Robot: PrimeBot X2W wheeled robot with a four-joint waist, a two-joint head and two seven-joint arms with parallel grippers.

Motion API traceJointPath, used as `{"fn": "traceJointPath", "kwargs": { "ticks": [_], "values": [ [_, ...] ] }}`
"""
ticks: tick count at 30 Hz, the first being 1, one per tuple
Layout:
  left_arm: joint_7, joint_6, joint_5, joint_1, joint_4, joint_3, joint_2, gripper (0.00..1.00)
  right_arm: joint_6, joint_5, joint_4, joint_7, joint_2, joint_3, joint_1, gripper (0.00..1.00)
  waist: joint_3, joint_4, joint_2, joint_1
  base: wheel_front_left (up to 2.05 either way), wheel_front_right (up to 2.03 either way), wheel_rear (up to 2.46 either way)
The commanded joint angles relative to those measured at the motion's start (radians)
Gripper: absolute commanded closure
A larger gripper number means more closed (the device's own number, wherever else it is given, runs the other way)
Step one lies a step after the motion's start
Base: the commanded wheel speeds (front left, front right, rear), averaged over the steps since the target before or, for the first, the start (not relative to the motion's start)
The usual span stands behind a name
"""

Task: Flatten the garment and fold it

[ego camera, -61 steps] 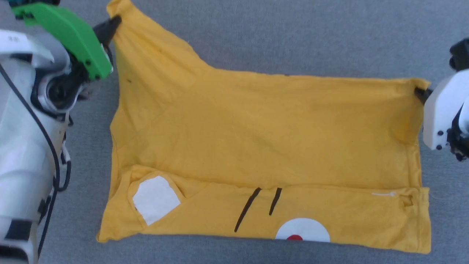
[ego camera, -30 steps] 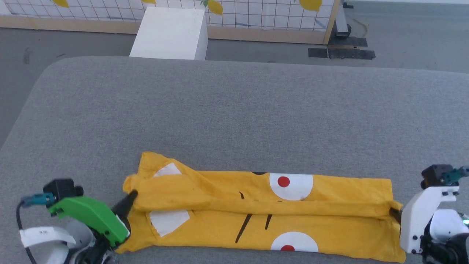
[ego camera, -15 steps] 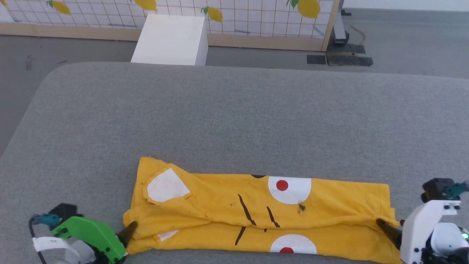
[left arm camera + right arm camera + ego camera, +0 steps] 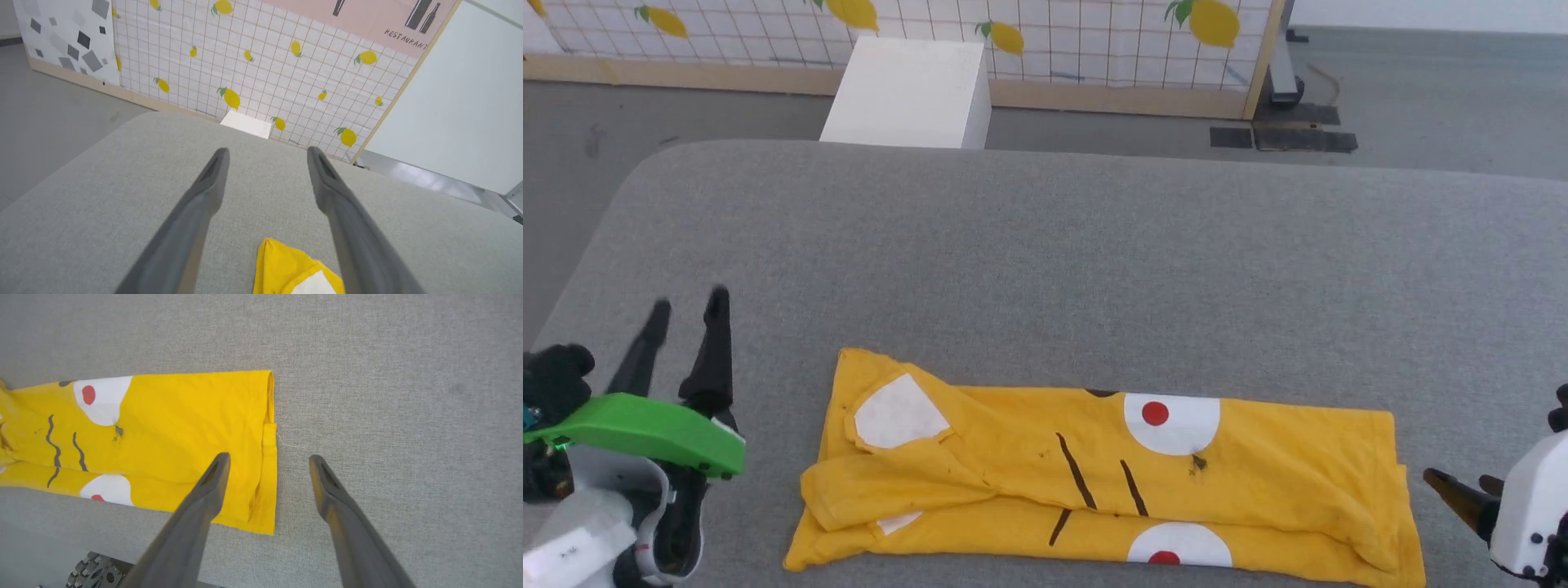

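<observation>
The mustard-yellow garment (image 4: 1094,482) lies near the front edge of the grey table, folded lengthwise into a long band with white patches, red dots and black strokes on top. My left gripper (image 4: 689,304) is open to the left of it, fingers raised and apart from the cloth. In the left wrist view the gripper (image 4: 268,152) holds nothing, with a corner of the garment (image 4: 286,269) low between the fingers. My right gripper (image 4: 1462,483) stands open just off the band's right end. In the right wrist view that gripper (image 4: 269,457) hovers over the garment's (image 4: 175,433) hem edge, empty.
The grey padded table (image 4: 1094,245) stretches wide behind the garment. Beyond its far edge stand a white box (image 4: 907,90) and a lemon-print partition (image 4: 1054,33) on the grey floor. A robot wheel (image 4: 88,571) shows below the table's front edge.
Both grippers let go of the garment's ends and opened. The left one swung up and away to the left, the right one drew back slightly. The folded top layer settled flat.
</observation>
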Motion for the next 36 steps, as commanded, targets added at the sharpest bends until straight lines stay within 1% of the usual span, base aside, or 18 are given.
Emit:
{"fn": "traceJointPath", "kwargs": {
  "ticks": [1, 4, 6, 8, 10, 12, 16, 18, 21, 23, 28, 33, 34, 35, 36],
  "values": [
    [-0.06, -0.016, 0.054, -0.028, 0.001, -0.008, -0.006, 0.0, -0.001, 0.002, 0.02, 0.01, -0.014, 0.008, -0.023, 0.0, 0.024, 0.011, 0.0, 0.0001, 0.0, 0.0, 0.0],
    [-0.121, -0.035, 0.155, -0.061, 0.003, -0.005, -0.042, 0.0, -0.001, 0.015, 0.062, 0.014, -0.037, 0.024, -0.046, 0.0, 0.05, 0.022, 0.0, 0.0001, 0.0, 0.0, 0.0],
    [-0.129, -0.048, 0.227, -0.077, -0.008, 0.009, -0.067, 0.0, -0.001, 0.019, 0.087, 0.019, -0.054, 0.042, -0.053, 0.0, 0.067, 0.027, 0.0, 0.0001, 0.0, 0.0, 0.0],
    [-0.13, -0.064, 0.291, -0.085, -0.031, 0.043, -0.109, 0.0, -0.001, 0.027, 0.109, 0.018, -0.064, 0.055, -0.06, 0.0, 0.084, 0.03, 0.0, 0.0001, 0.0, 0.0, 0.0],
    [-0.13, -0.089, 0.356, -0.082, -0.046, 0.067, -0.145, 0.0, -0.001, 0.034, 0.131, 0.011, -0.073, 0.069, -0.066, 0.0, 0.096, 0.032, 0.0, 0.0001, 0.0, 0.0, 0.0],
    [-0.13, -0.113, 0.395, -0.073, -0.045, 0.084, -0.182, 0.0, -0.001, 0.044, 0.155, 0.004, -0.08, 0.087, -0.069, 0.0, 0.107, 0.032, 0.0, 0.0001, 0.0, 0.0, 0.0],
    [-0.13, -0.158, 0.412, -0.057, -0.002, 0.112, -0.252, 0.0, -0.001, 0.066, 0.199, -0.022, -0.089, 0.139, -0.078, 0.0, 0.124, 0.029, 0.0, 0.0001, 0.0, 0.0, 0.0],
    [-0.131, -0.171, 0.416, -0.054, 0.006, 0.145, -0.288, 0.0, -0.001, 0.076, 0.219, -0.036, -0.091, 0.173, -0.089, 0.0, 0.132, 0.025, 0.0, 0.0001, 0.0, 0.0, 0.0],
    [-0.131, -0.194, 0.433, -0.038, 0.019, 0.178, -0.327, 0.0, -0.001, 0.095, 0.247, -0.057, -0.086, 0.236, -0.113, 0.0, 0.14, 0.019, 0.0, 0.0001, 0.0, 0.0, 0.0],
    [-0.131, -0.21, 0.449, -0.035, 0.028, 0.187, -0.345, 0.0, -0.001, 0.111, 0.263, -0.066, -0.079, 0.281, -0.129, 0.0, 0.145, 0.019, 0.0, 0.0001, 0.0, 0.0, 0.0],
    [-0.131, -0.233, 0.476, -0.024, 0.05, 0.211, -0.384, 0.0, -0.001, 0.144, 0.29, -0.09, -0.072, 0.384, -0.16, 0.0, 0.146, 0.019, 0.0, 0.0001, 0.0, 0.0, 0.0],
    [-0.131, -0.247, 0.497, -0.018, 0.075, 0.224, -0.406, 0.0, -0.001, 0.162, 0.325, -0.106, -0.092, 0.434, -0.176, 0.0, 0.143, 0.022, 0.0, 0.0001, 0.0, 0.0, 0.0],
    [-0.131, -0.249, 0.501, -0.018, 0.08, 0.226, -0.409, 0.0, -0.001, 0.159, 0.334, -0.105, -0.1, 0.44, -0.179, 0.6, 0.142, 0.022, 0.0, 0.0001, 0.0, 0.0, 0.0],
    [-0.131, -0.251, 0.507, -0.017, 0.083, 0.227, -0.409, 0.0, -0.001, 0.157, 0.341, -0.105, -0.105, 0.442, -0.181, 0.78, 0.142, 0.022, 0.0, 0.0001, 0.0, 0.0, 0.0],
    [-0.131, -0.253, 0.511, -0.018, 0.084, 0.23, -0.412, 0.0, -0.001, 0.156, 0.351, -0.104, -0.109, 0.437, -0.182, 1.0, 0.14, 0.022, 0.0, 0.0001, 0.0, 0.0, 0.0]
  ]
}}
